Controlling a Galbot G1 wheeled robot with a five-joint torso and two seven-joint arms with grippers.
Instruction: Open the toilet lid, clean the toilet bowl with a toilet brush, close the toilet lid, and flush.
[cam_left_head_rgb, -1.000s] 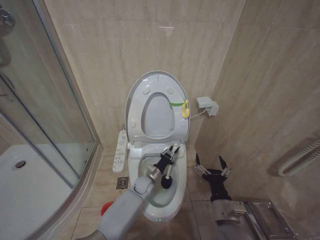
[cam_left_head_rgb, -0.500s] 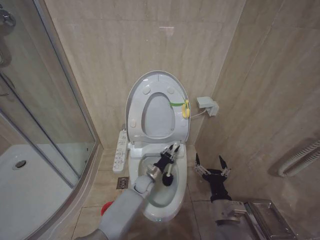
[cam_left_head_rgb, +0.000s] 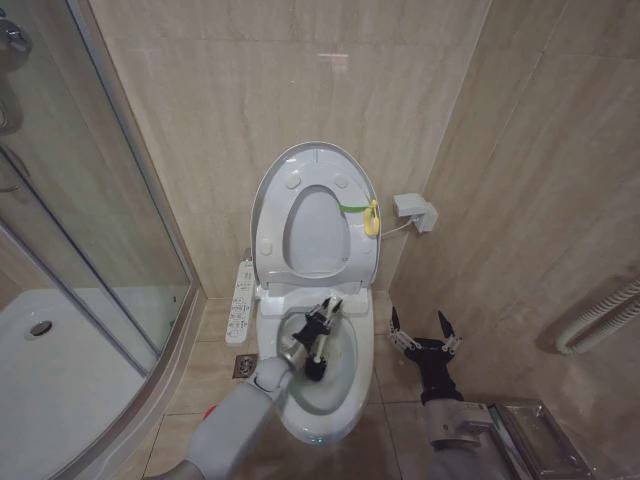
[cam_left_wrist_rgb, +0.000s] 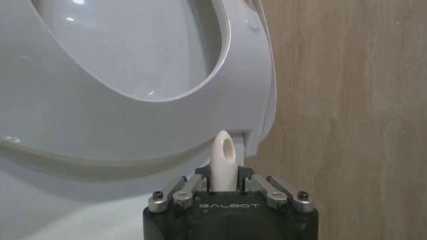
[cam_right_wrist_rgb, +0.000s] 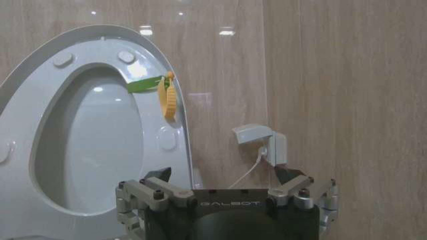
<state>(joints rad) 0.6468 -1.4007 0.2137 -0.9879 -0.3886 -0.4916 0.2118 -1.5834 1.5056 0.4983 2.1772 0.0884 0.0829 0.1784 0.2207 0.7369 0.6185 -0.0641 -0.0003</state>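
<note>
Over the bowl (cam_left_head_rgb: 345, 350): left gripper (cam_left_head_rgb: 321, 322) pinching the brush (cam_left_head_rgb: 316, 366) by its white handle. Handle's top end sticks up between the jaws; dark head hangs below them, inside the bowl, near its middle. Lid (cam_left_head_rgb: 318, 215) upright against the wall behind the gripper, seat raised with it. Right gripper (cam_left_head_rgb: 424, 335) beside the bowl's right rim, jaws spread, nothing between them.

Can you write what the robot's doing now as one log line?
step: scrubbing | left gripper: holds toilet brush in toilet bowl | toilet lid: up | right gripper: open, idle
</note>
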